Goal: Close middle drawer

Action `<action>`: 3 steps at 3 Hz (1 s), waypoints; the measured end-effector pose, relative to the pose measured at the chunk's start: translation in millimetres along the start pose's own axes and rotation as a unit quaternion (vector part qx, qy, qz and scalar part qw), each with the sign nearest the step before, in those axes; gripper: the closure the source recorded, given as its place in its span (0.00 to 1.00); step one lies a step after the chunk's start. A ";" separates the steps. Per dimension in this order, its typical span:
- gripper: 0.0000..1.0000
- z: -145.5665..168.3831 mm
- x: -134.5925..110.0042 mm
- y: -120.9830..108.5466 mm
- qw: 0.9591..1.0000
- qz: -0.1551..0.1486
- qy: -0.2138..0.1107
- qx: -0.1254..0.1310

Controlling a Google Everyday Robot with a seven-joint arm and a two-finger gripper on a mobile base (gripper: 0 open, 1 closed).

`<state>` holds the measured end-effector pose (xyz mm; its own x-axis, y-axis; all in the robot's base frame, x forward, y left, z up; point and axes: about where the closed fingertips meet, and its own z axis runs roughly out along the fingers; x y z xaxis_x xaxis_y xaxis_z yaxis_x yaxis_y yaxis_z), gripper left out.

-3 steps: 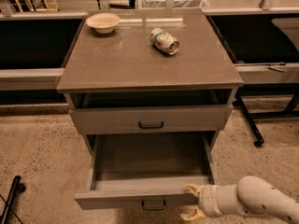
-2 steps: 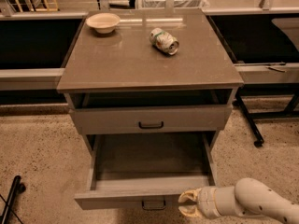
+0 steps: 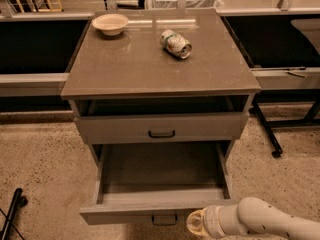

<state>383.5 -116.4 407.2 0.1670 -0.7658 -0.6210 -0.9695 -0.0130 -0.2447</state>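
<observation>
The middle drawer is standing pulled far out of the grey cabinet, its inside showing from above and its small dark pull handle facing the camera. The gripper is sitting low at the drawer front, just right of that handle. Whether it is spread or pressed together is not showing. The white arm is reaching in from the lower right. Above, the top drawer is sitting almost closed. On the tabletop a bowl is resting at the back left, and a can is lying on its side nearer the middle.
</observation>
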 end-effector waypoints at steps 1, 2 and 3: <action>0.62 16.8 5.0 -2.3 0.999 0.036 0.033 0.019; 0.39 19.8 5.7 -16.0 0.997 0.041 0.037 0.045; 0.16 19.3 5.6 -15.2 0.998 0.039 0.036 0.043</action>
<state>402.6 -108.1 393.0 0.0742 -0.8069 -0.5861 -0.9596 0.1022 -0.2622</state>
